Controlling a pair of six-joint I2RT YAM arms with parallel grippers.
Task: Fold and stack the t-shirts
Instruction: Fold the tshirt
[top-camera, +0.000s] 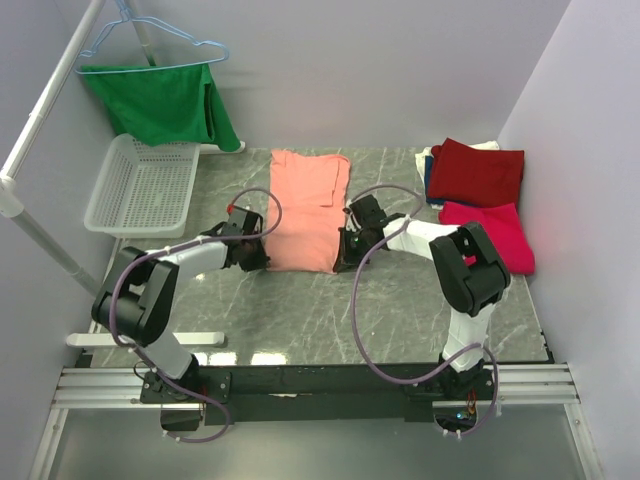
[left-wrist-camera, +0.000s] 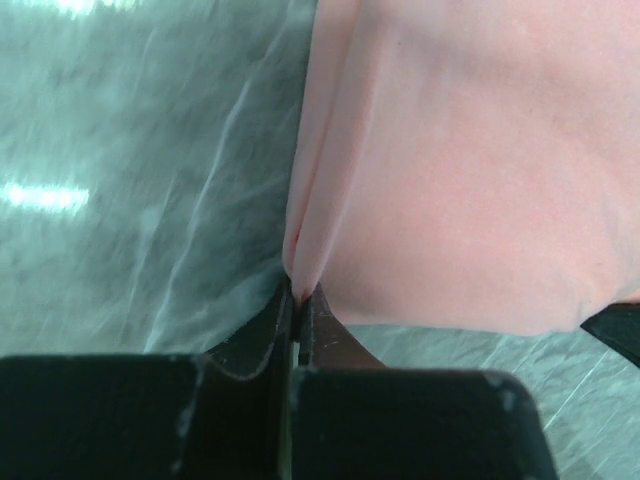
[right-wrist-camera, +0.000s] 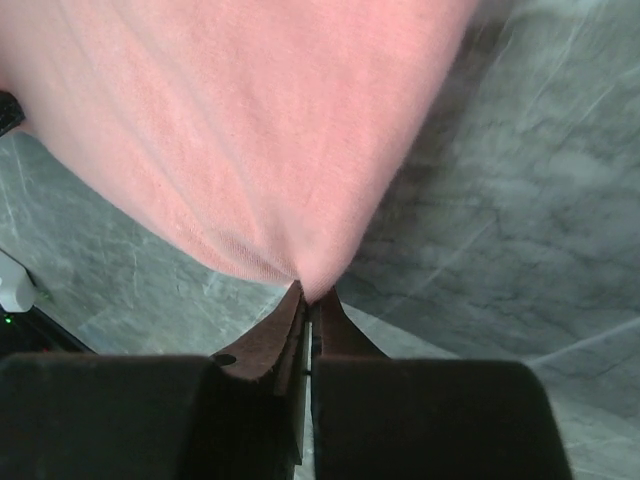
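The pink shirt (top-camera: 305, 205) lies in the middle of the table (top-camera: 400, 320), and the left gripper (left-wrist-camera: 300, 293) and right gripper (right-wrist-camera: 310, 292) each pinch tight on one of its bottom corners.

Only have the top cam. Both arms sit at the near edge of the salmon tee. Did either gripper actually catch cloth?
Observer: Left wrist view: the left gripper is shut on the near corner of the salmon-pink t-shirt.
Operator: Right side?
Observer: Right wrist view: the right gripper is shut on the hem too, with the cloth gathered to a point at its tips.
Operator: One layer or more on the left?
Observer: More than one, as far as the left wrist view shows. A folded edge runs away from the pinch, with one layer lapped over another.
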